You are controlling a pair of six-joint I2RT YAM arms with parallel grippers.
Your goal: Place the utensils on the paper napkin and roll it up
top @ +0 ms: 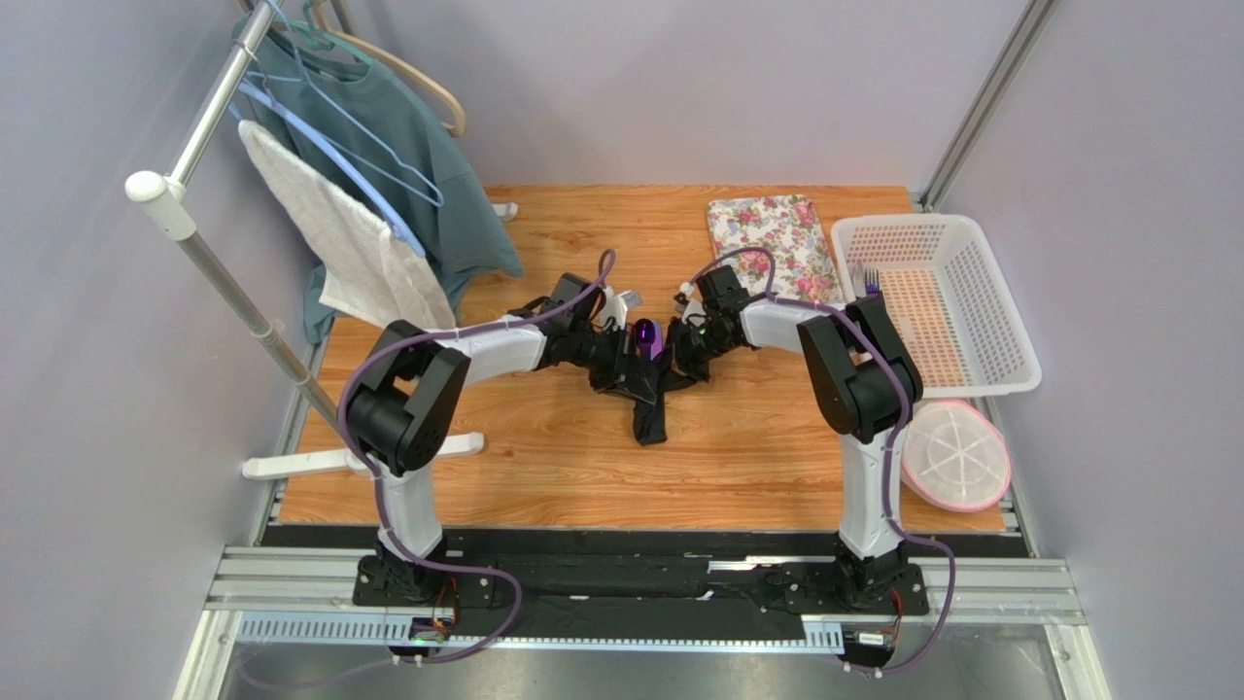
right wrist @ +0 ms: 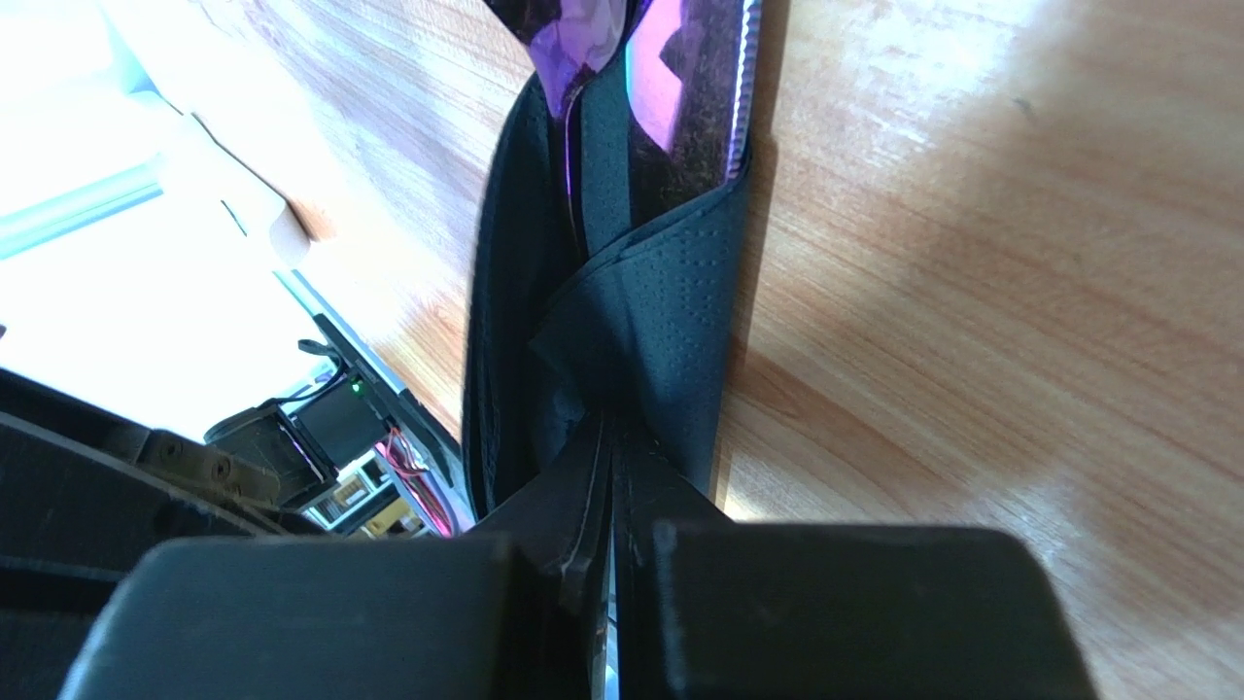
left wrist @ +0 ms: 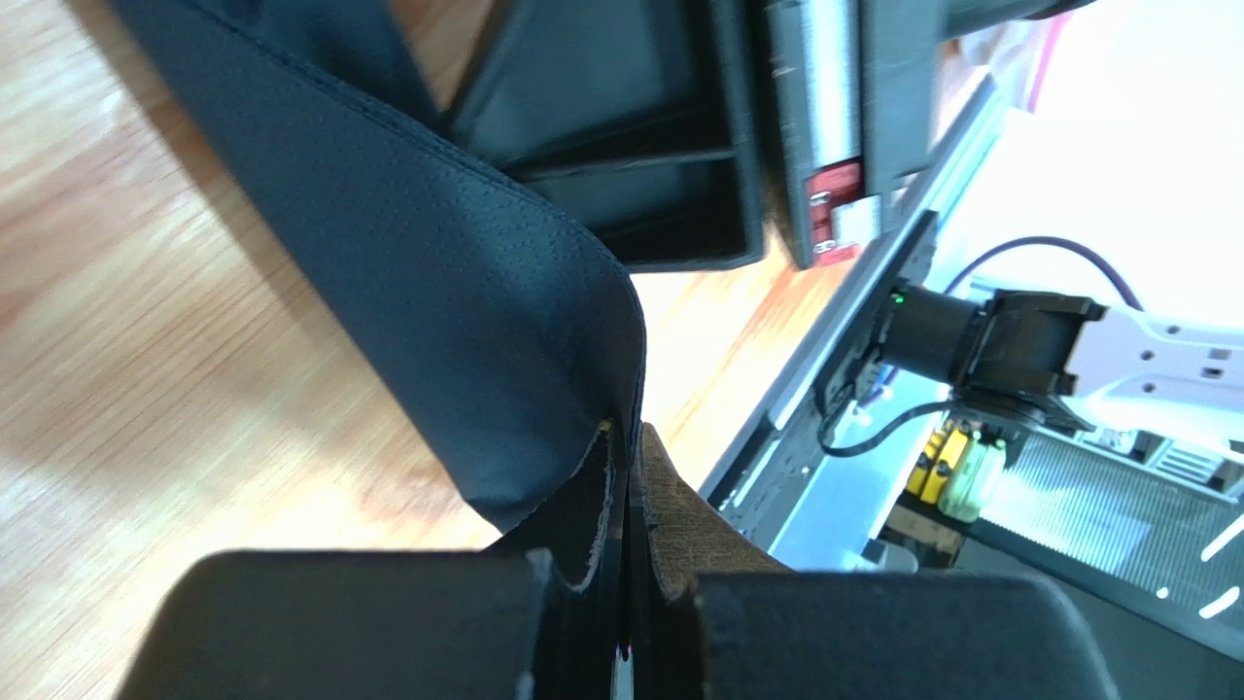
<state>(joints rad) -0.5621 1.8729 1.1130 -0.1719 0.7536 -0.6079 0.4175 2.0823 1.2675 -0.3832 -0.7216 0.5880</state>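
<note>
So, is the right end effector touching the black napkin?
Touching. The right wrist view shows the right end effector shut on a fold of the paper napkin, no gap visible.

The right gripper's (right wrist: 611,511) 2 fingers are pinched together on a fold of the black paper napkin (right wrist: 657,321), which is bunched into a narrow roll on the wooden table (right wrist: 993,292). Glossy purple utensils (right wrist: 577,44) poke out of its far end, at the view's top edge.
</note>
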